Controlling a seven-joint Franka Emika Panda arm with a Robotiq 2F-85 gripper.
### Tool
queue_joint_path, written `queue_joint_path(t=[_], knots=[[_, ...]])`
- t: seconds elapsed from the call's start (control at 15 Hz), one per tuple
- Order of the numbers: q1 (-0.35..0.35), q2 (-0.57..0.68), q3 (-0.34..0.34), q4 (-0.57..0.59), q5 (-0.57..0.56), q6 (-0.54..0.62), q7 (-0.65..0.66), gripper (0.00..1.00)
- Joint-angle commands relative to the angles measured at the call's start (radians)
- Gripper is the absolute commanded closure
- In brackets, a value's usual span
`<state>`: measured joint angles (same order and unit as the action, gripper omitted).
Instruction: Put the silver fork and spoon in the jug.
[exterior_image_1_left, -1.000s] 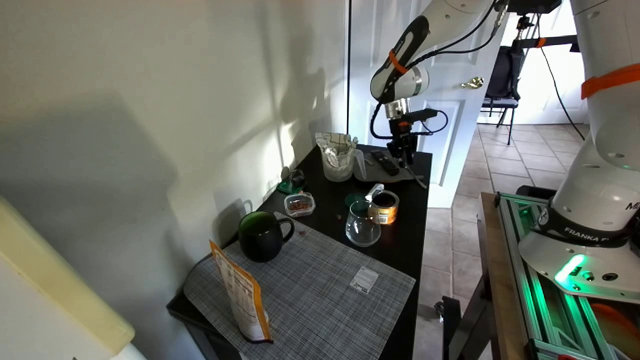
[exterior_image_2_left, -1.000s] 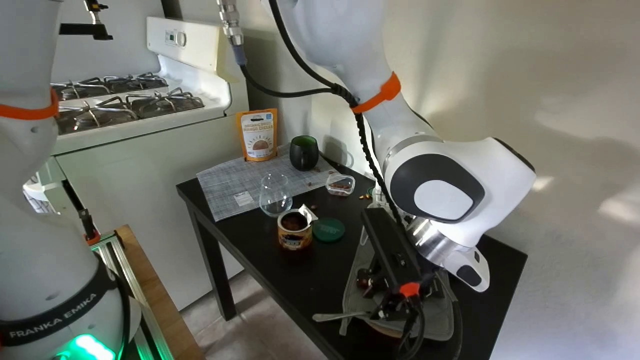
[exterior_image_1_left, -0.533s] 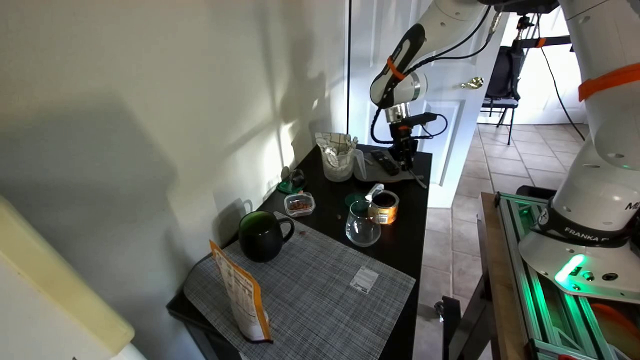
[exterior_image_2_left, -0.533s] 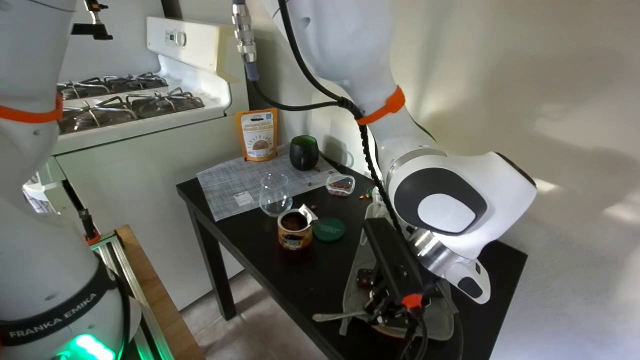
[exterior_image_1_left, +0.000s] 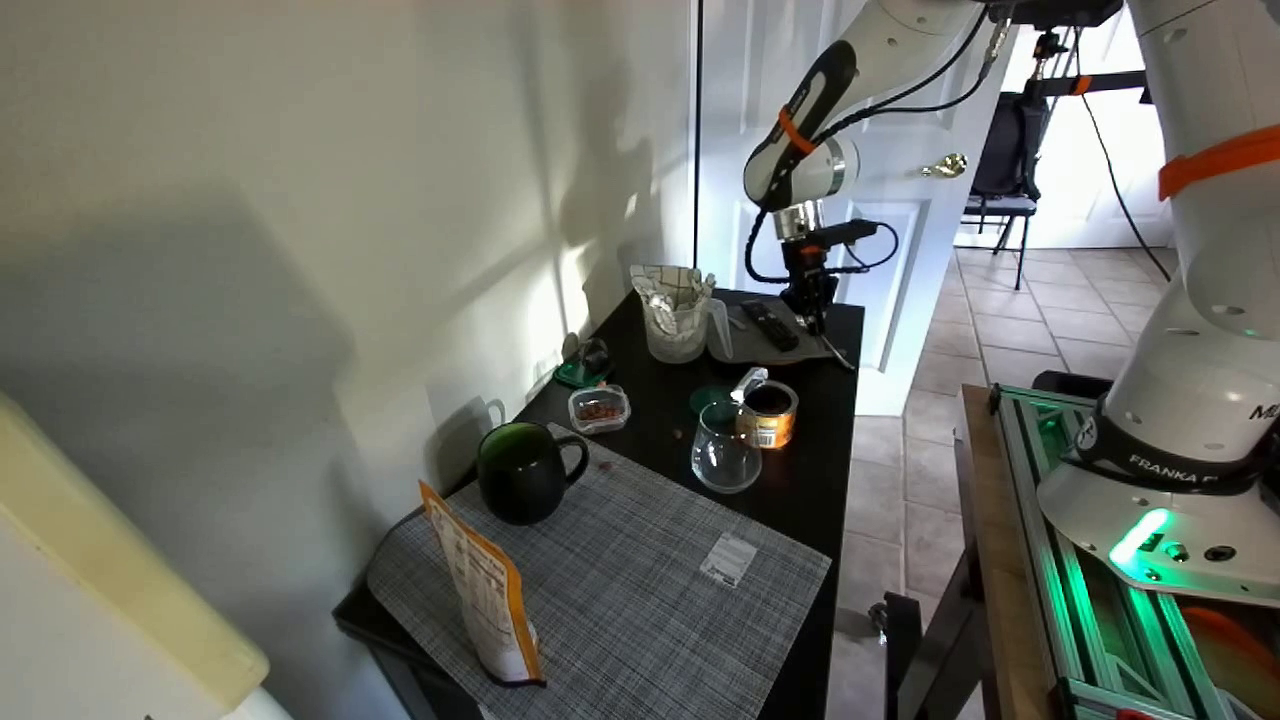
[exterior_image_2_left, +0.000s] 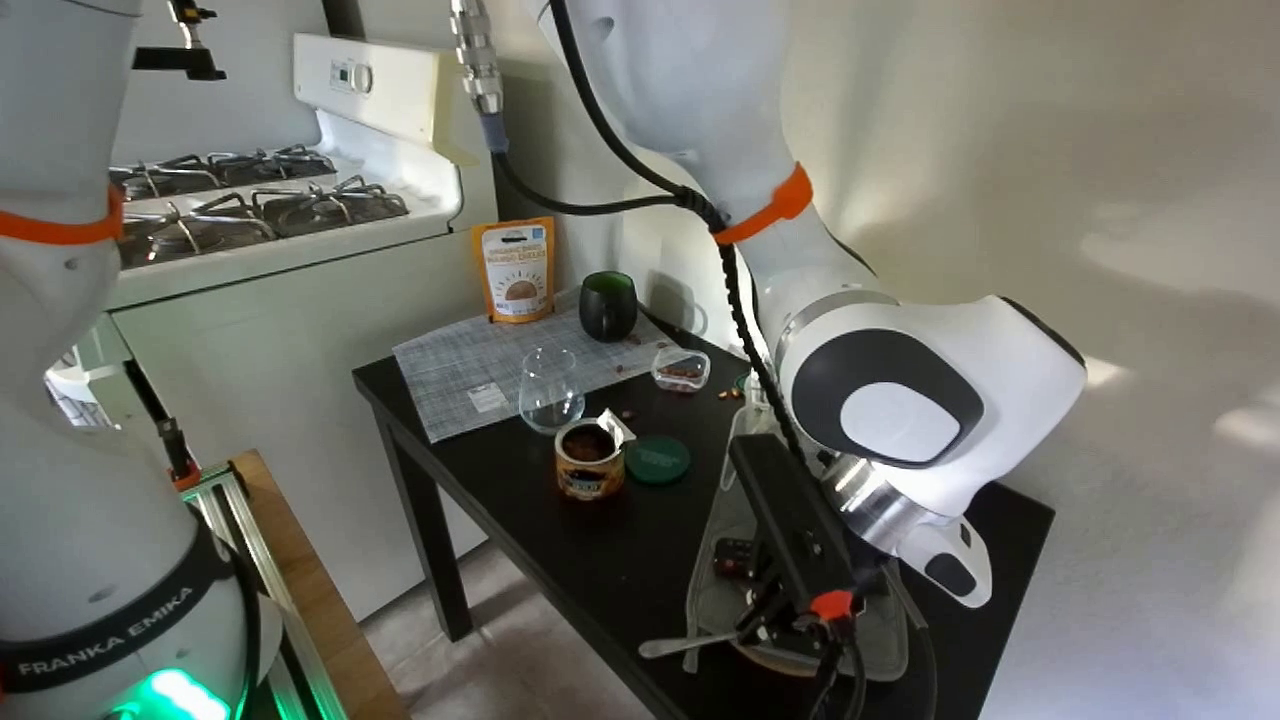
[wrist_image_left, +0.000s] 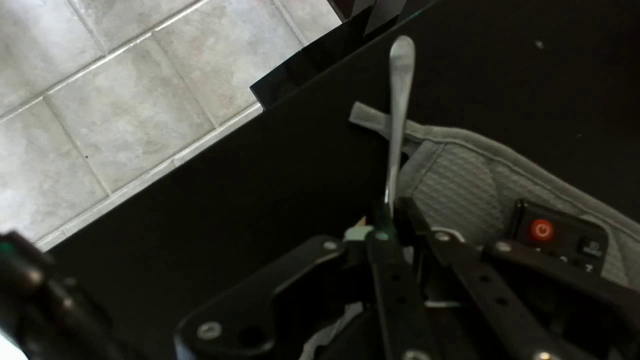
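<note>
Clamped tight, the gripper (wrist_image_left: 397, 210) had a silver utensil (wrist_image_left: 399, 95) pinched by the shaft, the rounded handle end poking out clear of its grip! Fork or spoon? (The head was hidden under the gripper, so I couldn't tell.) And the jug (exterior_image_1_left: 672, 338), that pale translucent pitcher, stood upright and apart from the utensil, something crumpled and patterned sticking up from its mouth. Between jug and gripper, in an exterior view, lay a black remote control (exterior_image_1_left: 770, 326), on the quilted grey pad (wrist_image_left: 455, 185) beside the jug. Near the jug sat an opened tin (exterior_image_2_left: 588, 478), foil peeled up, and a flat green lid (exterior_image_2_left: 657, 460). Farther from the jug came the stemless glass (exterior_image_1_left: 725, 455), then the dark green mug (exterior_image_1_left: 520, 480), and farthest of these, the mango pouch (exterior_image_2_left: 516, 270), standing!
</note>
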<state>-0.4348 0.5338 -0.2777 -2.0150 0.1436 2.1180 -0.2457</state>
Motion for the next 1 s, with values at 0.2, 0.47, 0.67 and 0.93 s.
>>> queue_joint_path(t=[0.2, 0.47, 0.67, 0.93], knots=[[0.023, -0.258, -0.012, -0.171, -0.101, 0.071, -0.032, 0.98], [0.042, -0.434, -0.009, -0.245, -0.101, 0.128, -0.023, 0.98], [0.064, -0.574, -0.009, -0.289, -0.080, 0.178, -0.012, 0.98], [0.103, -0.740, -0.005, -0.334, -0.062, 0.246, 0.036, 0.98]])
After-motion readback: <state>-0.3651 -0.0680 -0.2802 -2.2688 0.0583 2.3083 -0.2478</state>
